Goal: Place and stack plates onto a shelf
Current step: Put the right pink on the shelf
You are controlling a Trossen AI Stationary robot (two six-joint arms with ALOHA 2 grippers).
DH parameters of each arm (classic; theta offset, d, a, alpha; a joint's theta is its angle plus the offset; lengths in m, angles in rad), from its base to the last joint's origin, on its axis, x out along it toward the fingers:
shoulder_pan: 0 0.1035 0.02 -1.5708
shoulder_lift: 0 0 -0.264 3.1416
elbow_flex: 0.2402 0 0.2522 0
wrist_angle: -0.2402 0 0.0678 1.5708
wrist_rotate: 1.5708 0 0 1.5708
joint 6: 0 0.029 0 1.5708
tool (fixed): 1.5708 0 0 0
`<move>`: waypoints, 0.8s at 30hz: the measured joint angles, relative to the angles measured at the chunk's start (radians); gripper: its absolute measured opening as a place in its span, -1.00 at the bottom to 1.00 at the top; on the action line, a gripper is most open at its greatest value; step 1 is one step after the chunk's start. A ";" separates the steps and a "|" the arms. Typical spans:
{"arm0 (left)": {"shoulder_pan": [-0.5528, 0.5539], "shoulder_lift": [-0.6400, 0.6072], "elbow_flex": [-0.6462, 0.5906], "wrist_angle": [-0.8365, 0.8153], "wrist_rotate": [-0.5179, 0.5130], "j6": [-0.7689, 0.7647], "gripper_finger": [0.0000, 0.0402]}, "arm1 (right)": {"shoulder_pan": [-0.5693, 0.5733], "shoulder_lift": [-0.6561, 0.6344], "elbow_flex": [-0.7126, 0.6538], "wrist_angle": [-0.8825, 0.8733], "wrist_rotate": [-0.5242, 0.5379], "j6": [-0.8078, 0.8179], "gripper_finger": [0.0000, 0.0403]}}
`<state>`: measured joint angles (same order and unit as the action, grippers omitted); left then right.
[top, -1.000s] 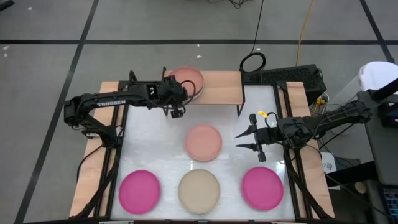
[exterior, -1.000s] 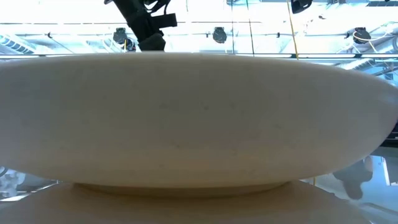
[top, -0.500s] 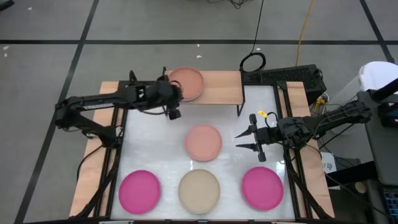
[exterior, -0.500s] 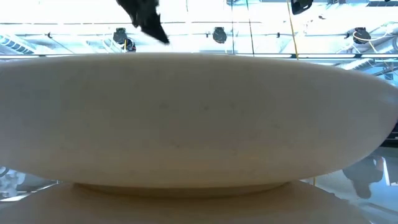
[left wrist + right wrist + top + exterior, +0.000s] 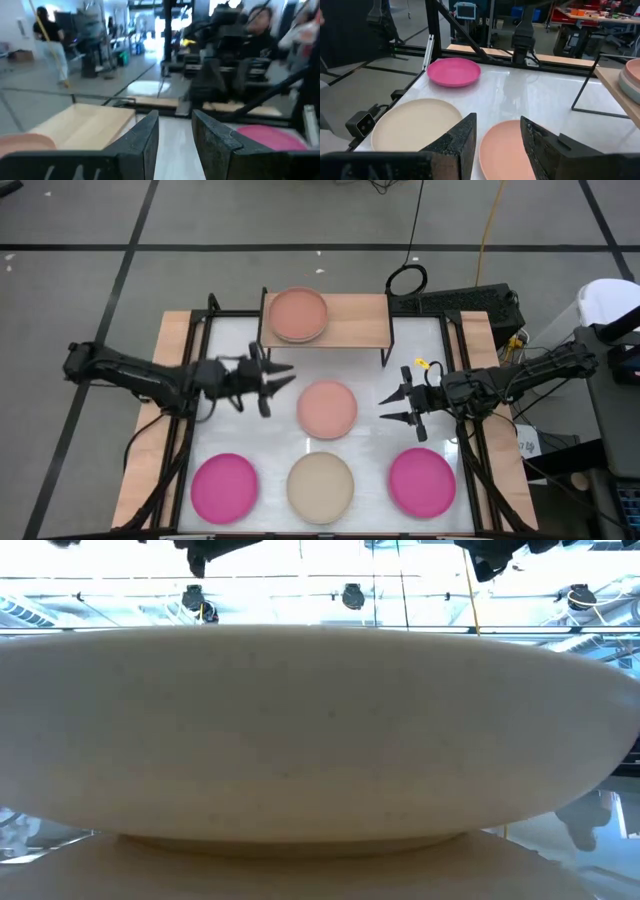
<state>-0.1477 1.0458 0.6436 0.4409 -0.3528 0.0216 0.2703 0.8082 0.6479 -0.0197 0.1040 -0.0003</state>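
Note:
A stack of pink plates (image 5: 297,314) lies on the left end of the shelf (image 5: 355,322), at the table's far edge. On the white tabletop lie a peach plate (image 5: 327,408), two magenta plates (image 5: 224,486) (image 5: 421,480) and a beige plate (image 5: 320,485). The beige plate (image 5: 320,730) fills the low view. My left gripper (image 5: 278,376) is open above the table, left of the peach plate and near of the shelf, and touches nothing. My right gripper (image 5: 388,406) hovers open to the right of the peach plate (image 5: 507,150).
The shelf's thin black legs (image 5: 384,350) stand on the tabletop beyond the two grippers. Wooden edges run along the table's left (image 5: 150,430) and right sides. The peach plate lies between the shelf and the near row of plates. People stand in the room beyond.
My left gripper has drawn back from the pink stack on the shelf and come toward the table's near edge, over the tabletop left of the peach plate. The top pink plate, tilted a second ago, now lies flat on the stack.

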 joint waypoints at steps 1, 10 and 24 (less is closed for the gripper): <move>-0.019 0.003 -0.043 0.082 -0.014 0.003 -0.38 | 0.000 0.000 0.000 0.001 0.001 -0.001 -0.32; -0.060 0.027 -0.175 0.331 -0.075 -0.005 -0.38 | 0.000 0.006 0.106 -0.014 -0.027 0.009 -0.32; -0.064 0.035 -0.176 0.282 -0.074 -0.005 -0.38 | 0.080 0.294 0.318 -0.672 -0.137 0.210 -0.32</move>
<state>-0.2119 1.0812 0.4675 0.7226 -0.4273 0.0163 0.3498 1.1024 0.9662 -0.6922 -0.0333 0.2097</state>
